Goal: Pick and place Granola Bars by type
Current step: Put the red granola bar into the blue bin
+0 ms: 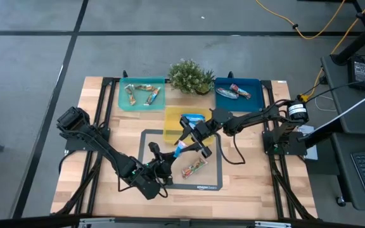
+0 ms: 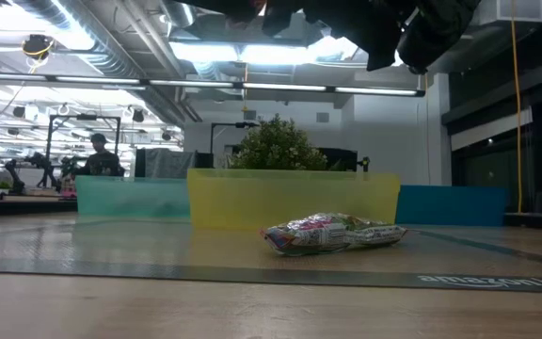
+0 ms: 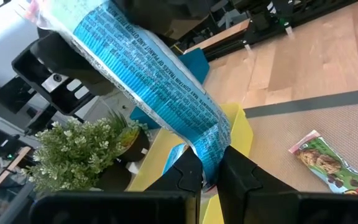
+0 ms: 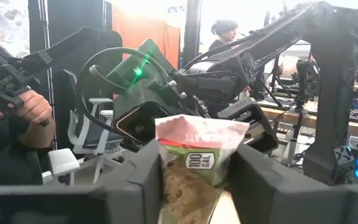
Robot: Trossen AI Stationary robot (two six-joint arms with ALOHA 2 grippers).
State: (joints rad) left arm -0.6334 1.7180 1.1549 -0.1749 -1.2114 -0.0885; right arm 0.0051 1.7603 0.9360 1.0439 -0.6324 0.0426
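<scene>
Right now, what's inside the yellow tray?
One bright blue bar lies inside the yellow tray near its back edge. The right arm and right gripper reach over the tray's front corner, so anything under them is hidden. The rest looks bare.

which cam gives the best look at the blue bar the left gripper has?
Left wrist view: the blue bar fills the frame, print legible, its end pinched by the left gripper. High view shows it only as a small blue sliver above the mat. Low view misses it. Right wrist view shows this same bar, from its other side.
</scene>
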